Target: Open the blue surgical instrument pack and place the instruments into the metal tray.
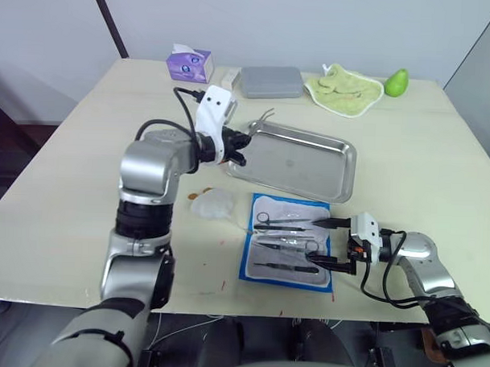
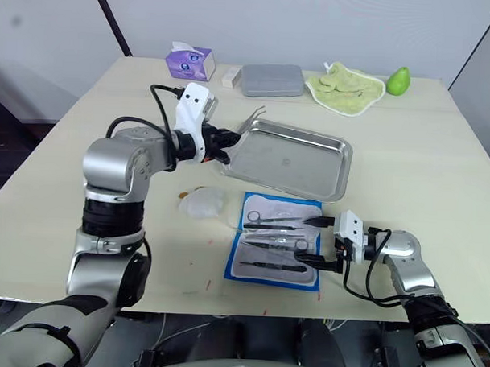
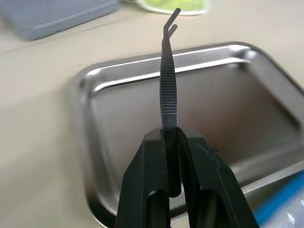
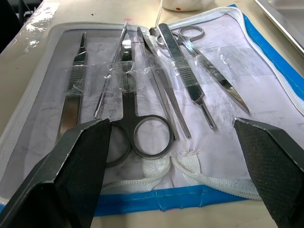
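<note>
Pale wood is what we see first: the table (image 1: pixel 439 150) carries everything. On it lies the metal tray (image 1: pixel 326 175), shiny and shallow, near the middle. Just in front of the tray, the blue surgical instrument pack (image 1: pixel 248 264) lies open flat, its pale lining up, with the instruments (image 4: pixel 142 95) lying side by side across it: scissors, forceps, slim handles.

Along the far edge we find a grey box (image 1: pixel 271 81), a green cloth (image 1: pixel 343 89), a purple tissue box (image 1: pixel 189 65) and a green pear-shaped object (image 1: pixel 397 82). A small white charm (image 1: pixel 214 204) sits just left of the pack.

Our left gripper (image 3: pixel 171 137) hangs over the tray's left end, its fingers pinched tight on bent-tipped tweezers (image 3: pixel 167 80), which point out above the tray's floor. Our right gripper (image 1: pixel 336 243) sits at the pack's right edge, its fingers spread wide, one to each side of the scissor handles and holding nothing.
</note>
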